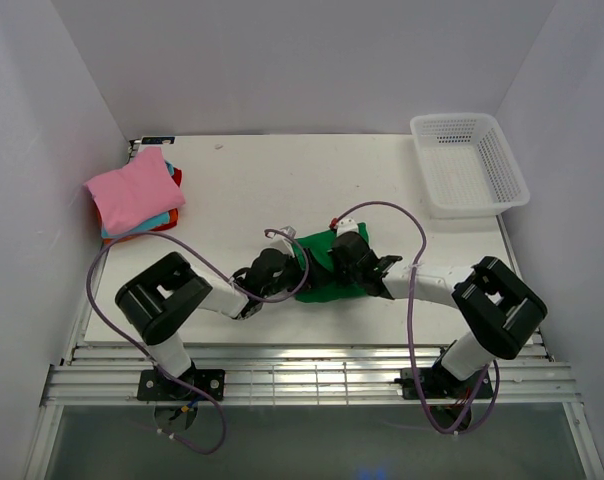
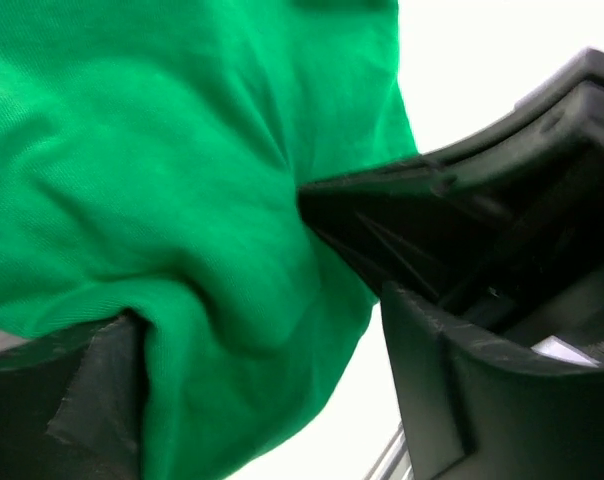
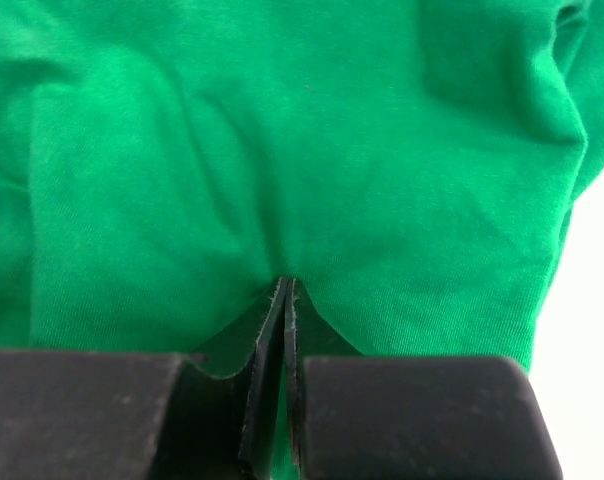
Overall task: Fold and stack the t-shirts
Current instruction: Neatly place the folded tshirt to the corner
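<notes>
Pink t-shirt (image 1: 132,190) tops the folded stack at the far left of the table (image 1: 242,180), with the teal-blue t-shirt (image 1: 154,219) and orange-red t-shirt (image 1: 176,180) peeking out beneath. That's three done, by the look of it. Centre now: the left gripper (image 2: 257,390) has its jaws wide, cloth bulging between them, unclamped. The green t-shirt (image 1: 322,282) lies bunched in the middle of the table, unfolded. The right gripper (image 3: 285,300) has its jaws pinched tight on a ridge of it. White basket (image 1: 469,163) far right. Folding and stacking the green one remains.
</notes>
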Controlling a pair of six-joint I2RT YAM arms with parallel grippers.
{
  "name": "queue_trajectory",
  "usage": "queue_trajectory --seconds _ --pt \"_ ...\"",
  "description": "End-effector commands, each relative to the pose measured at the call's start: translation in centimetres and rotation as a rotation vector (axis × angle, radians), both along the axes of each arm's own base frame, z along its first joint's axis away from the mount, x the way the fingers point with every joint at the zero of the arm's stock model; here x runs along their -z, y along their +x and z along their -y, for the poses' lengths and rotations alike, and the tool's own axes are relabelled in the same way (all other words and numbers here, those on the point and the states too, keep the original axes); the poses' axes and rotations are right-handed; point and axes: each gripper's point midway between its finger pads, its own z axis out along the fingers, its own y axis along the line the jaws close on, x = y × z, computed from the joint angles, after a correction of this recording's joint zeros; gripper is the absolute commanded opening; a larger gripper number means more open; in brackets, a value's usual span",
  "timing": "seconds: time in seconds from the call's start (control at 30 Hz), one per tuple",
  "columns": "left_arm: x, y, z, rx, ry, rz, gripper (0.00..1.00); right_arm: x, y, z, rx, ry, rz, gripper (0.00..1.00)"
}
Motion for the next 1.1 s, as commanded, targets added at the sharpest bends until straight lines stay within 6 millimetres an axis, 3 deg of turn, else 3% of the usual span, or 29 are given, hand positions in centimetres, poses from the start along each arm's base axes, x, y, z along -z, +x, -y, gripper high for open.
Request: queue_trajectory --seconds 0.0,0.13,0.17,0.3,0.37,0.47,0.5,0.73,0.83,0.9,0.97,1.0,1.07 --pt "3.3 -0.3 -1.5 -0.058 0.098 -0.057 0.83 0.3 -2.1 -0.9 -0.049 0.040 -0.054 0.08" --pt "4.0 0.5 -2.0 -0.101 0.124 -0.051 0.63 0.1 -2.4 -1.0 -0.055 0.051 -0.053 0.08" --pt "4.2 0.6 -1.9 -0.104 0.127 -0.050 0.54 0.0 -2.6 -1.1 -0.059 0.053 -0.052 0.08" --pt "5.2 0.9 -1.6 -0.114 0.139 -0.066 0.38 -0.3 -2.9 -1.2 -0.066 0.058 -0.050 0.08" --pt "5.4 1.1 -1.6 -0.120 0.141 -0.064 0.35 -0.4 -3.1 -1.1 -0.070 0.060 -0.047 0.08" --pt "5.7 1.3 -1.7 -0.134 0.147 -0.062 0.16 -0.1 -3.5 -0.9 -0.071 0.054 -0.051 0.08" --pt "5.6 1.3 -1.7 -0.140 0.148 -0.059 0.00 -0.2 -3.6 -0.9 -0.073 0.054 -0.049 0.08" --pt "5.1 1.9 -3.0 -0.179 0.210 -0.012 0.00 -1.0 -3.5 -0.4 -0.054 0.046 -0.026 0.08" --pt "3.4 3.3 -4.5 -0.227 0.324 0.040 0.00 -2.5 -3.4 0.4 -0.036 0.022 -0.003 0.08" --pt "1.3 4.0 -5.1 -0.245 0.384 0.078 0.00 -4.6 -2.9 0.6 -0.026 0.032 0.038 0.08" --pt "0.5 4.5 -6.8 -0.260 0.494 0.105 0.00 -6.0 -2.9 1.7 -0.003 0.006 0.062 0.08" --pt "-1.7 5.5 -6.5 -0.277 0.486 0.135 0.00 -7.1 -2.6 1.7 0.001 0.009 0.082 0.08" --pt "-2.5 6.1 -7.8 -0.269 0.567 0.147 0.00 -8.4 -2.5 2.7 0.022 -0.005 0.109 0.08"
